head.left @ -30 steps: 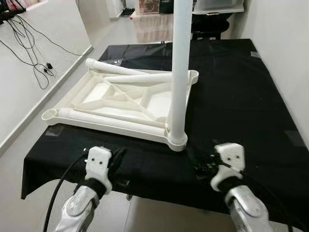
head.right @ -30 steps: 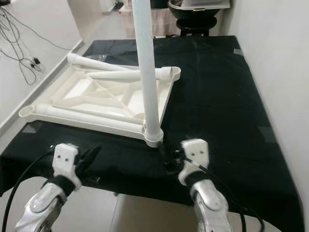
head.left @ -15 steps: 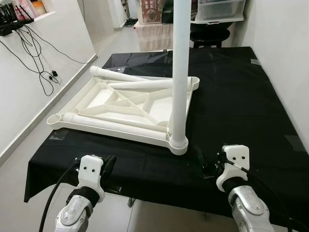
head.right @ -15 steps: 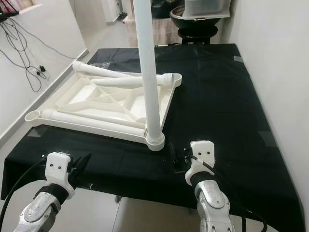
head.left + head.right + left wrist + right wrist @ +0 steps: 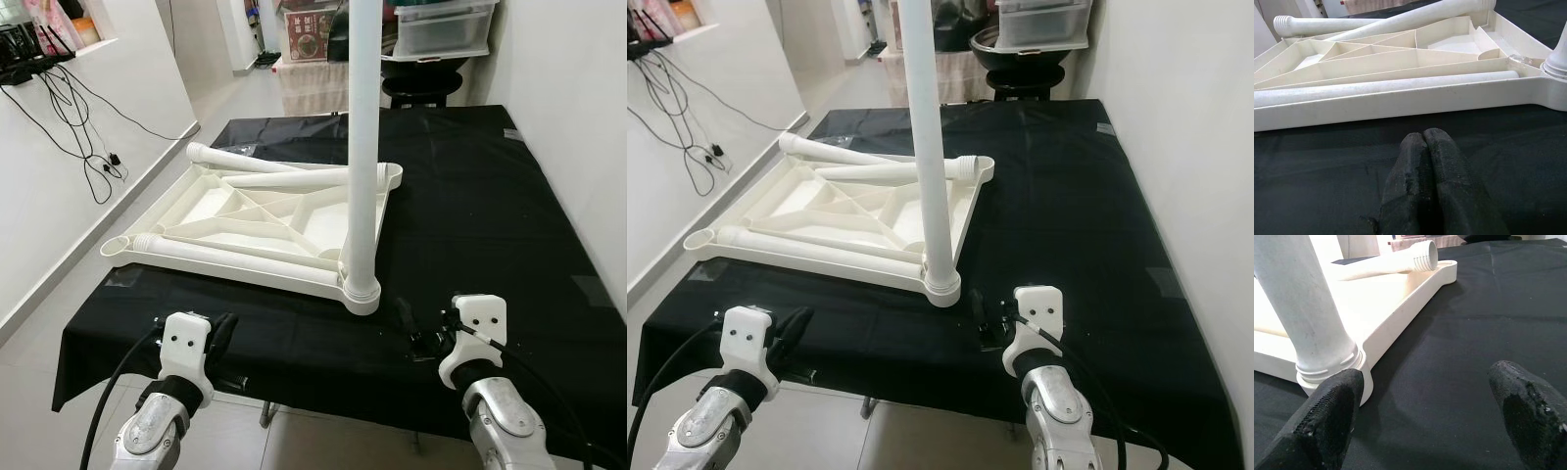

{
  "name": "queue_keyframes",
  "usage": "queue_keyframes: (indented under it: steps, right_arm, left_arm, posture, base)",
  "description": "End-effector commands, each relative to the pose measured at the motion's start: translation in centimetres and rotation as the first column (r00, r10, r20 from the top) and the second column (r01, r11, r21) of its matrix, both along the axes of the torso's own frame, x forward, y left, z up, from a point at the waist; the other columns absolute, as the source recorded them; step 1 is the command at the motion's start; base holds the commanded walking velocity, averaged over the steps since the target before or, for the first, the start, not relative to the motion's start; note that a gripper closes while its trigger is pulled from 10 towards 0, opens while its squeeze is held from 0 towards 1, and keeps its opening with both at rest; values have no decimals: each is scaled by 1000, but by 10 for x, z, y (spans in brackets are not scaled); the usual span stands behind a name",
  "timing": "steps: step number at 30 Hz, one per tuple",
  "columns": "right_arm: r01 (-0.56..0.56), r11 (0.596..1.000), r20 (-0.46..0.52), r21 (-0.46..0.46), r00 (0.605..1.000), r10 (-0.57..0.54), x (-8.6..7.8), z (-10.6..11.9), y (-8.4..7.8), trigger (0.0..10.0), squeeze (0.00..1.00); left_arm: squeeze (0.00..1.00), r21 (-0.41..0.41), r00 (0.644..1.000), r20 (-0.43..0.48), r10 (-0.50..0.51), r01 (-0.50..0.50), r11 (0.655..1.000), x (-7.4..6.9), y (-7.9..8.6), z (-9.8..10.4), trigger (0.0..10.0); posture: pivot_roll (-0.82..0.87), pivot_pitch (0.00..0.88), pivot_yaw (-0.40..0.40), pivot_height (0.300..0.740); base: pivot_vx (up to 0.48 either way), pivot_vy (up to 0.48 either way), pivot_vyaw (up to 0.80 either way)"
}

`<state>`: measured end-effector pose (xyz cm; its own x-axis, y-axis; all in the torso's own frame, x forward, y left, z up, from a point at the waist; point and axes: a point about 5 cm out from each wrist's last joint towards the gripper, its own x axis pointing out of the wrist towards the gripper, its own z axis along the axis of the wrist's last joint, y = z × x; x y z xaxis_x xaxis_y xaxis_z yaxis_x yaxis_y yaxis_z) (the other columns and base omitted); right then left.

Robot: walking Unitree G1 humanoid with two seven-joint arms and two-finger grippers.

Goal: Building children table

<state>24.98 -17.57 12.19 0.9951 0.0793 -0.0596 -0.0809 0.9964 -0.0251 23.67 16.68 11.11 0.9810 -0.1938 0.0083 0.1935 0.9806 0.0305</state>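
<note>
White tabletop (image 5: 257,211) lies upside down on black cloth (image 5: 470,206); one leg (image 5: 362,147) stands upright in near corner, 3 loose legs (image 5: 235,257) lie in the frame. Left gripper (image 5: 1422,142) w/ fingers pressed together near cloth edge; right gripper (image 5: 1425,406) spread wide, empty, just beside upright leg's base. Cables (image 5: 73,108) along left wall, storage bins (image 5: 441,24) behind.

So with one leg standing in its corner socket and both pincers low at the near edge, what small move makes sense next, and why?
Probably reach the left pincer, now shut, forward toward the loose leg lying along the upturned tabletop's near side, opening on the way. One upright leg is seated; the left corner socket is empty. The right pincer is open beside the seated leg.
</note>
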Motion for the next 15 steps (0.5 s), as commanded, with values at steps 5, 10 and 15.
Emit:
queue_keyframes:
  steps: [5, 10, 15]
  right_arm:
    - [-30, 998, -25, -49, 999, 29, 0, -4, 1, 10000, 0]
    - [-92, 985, -14, -147, 996, 91, 7, 3, 8, 10000, 0]
    - [-176, 946, -13, -272, 984, 179, 20, 12, 26, 10000, 0]
  left_arm:
    - [0, 15, 1000, -11, -23, 23, 1000, -1, -3, -4, 10000]
    - [0, 94, 999, -7, -43, 43, 995, 5, -8, 1, 10000]
    - [0, 214, 998, -14, -59, 60, 975, 17, -17, 8, 10000]
  posture:
    - [-54, 39, 87, 740]
    - [-60, 52, 97, 740]
    - [-64, 60, 93, 740]
  base:
    - [0, 0, 0]
    - [0, 0, 0]
    - [0, 0, 0]
